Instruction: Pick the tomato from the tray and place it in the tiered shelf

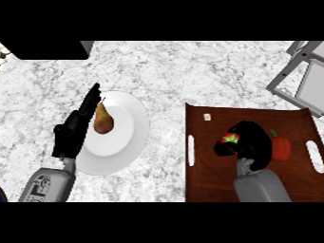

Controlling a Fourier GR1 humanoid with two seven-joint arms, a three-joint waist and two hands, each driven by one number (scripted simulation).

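Right robot hand [245,142] curling around the tomato [229,138] on the brown tray [214,180], a red pepper [283,148] beside it. Left robot hand [74,130] lying open beside the pear [103,121] on the white plate [126,137]. Tiered shelf [311,76] sitting on the bench [178,71].

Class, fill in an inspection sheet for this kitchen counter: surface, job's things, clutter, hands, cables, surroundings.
Surface: white speckled marble counter.
Job's things: red tomato with green stem on the brown wooden tray with slot handles; grey metal tiered shelf at the upper right.
Clutter: brown pear on a round white plate; a second red fruit on the tray.
Hands: right hand curled round the tomato; left hand open beside the plate.
Cables: nothing seen.
Surroundings: dark box at the upper left.
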